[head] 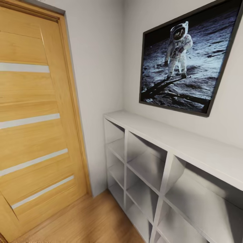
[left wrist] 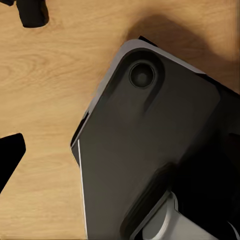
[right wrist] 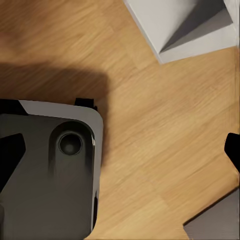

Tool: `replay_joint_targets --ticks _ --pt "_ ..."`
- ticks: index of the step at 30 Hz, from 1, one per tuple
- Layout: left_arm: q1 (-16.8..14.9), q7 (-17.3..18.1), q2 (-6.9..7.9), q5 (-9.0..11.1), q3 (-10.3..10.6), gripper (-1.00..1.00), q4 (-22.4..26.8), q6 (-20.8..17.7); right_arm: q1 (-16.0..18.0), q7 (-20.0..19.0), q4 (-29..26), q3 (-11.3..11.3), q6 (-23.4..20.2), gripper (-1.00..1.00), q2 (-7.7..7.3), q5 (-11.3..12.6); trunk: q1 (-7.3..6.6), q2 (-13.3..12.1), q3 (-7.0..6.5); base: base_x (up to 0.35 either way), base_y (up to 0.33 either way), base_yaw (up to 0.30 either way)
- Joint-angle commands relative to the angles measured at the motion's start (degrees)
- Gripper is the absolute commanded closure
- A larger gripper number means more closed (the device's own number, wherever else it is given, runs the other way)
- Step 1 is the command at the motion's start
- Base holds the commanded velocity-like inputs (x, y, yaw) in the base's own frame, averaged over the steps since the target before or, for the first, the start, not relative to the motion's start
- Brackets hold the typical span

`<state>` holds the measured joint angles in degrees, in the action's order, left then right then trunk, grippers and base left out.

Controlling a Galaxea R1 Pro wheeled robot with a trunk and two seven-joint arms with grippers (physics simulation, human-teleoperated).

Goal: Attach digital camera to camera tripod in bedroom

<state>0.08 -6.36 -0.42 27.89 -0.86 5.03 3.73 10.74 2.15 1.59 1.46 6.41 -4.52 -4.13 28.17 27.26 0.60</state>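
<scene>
The digital camera and the camera tripod are out of view. In the left wrist view, my left gripper (left wrist: pixel 20 87) hangs over the light wood floor (left wrist: pixel 45 100), its two dark fingertips (left wrist: pixel 31 14) spread apart with nothing between them. In the right wrist view, my right gripper (right wrist: pixel 121 152) is likewise open and holds nothing, with one fingertip (right wrist: pixel 233 150) at the picture's edge. Both grippers hang close beside my own dark base (left wrist: pixel 150 150).
A shut light-wood door (head: pixel 33 118) with pale stripes stands at the left. A white cube shelf (head: pixel 175 141) runs along the right wall under a framed astronaut picture (head: pixel 189 57). A narrow strip of wood floor (head: pixel 91 219) lies between them. The shelf's corner (right wrist: pixel 190 25) lies near my base (right wrist: pixel 50 175).
</scene>
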Motion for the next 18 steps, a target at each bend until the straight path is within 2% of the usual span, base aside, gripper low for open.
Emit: replay_joint_targets --ticks 1,8,18 --pt "0.01 -0.23 -0.02 0.05 -0.08 -1.00 0.07 0.12 0.07 0.22 0.17 0.12 0.27 -1.00 -0.01 -0.44 0.03 0.07 0.06 0.030 -0.304 0.265" --pt "0.01 -0.23 -0.02 0.13 -0.13 -1.00 0.07 0.13 0.07 0.22 0.17 0.12 0.30 -1.00 0.01 -0.45 0.03 0.07 0.06 0.013 -0.256 0.267" --pt "0.01 -0.31 0.06 0.31 -0.19 -1.00 0.08 0.14 0.07 0.22 0.17 0.12 0.34 -1.00 0.04 -0.44 0.03 0.07 0.06 0.001 -0.039 0.268"
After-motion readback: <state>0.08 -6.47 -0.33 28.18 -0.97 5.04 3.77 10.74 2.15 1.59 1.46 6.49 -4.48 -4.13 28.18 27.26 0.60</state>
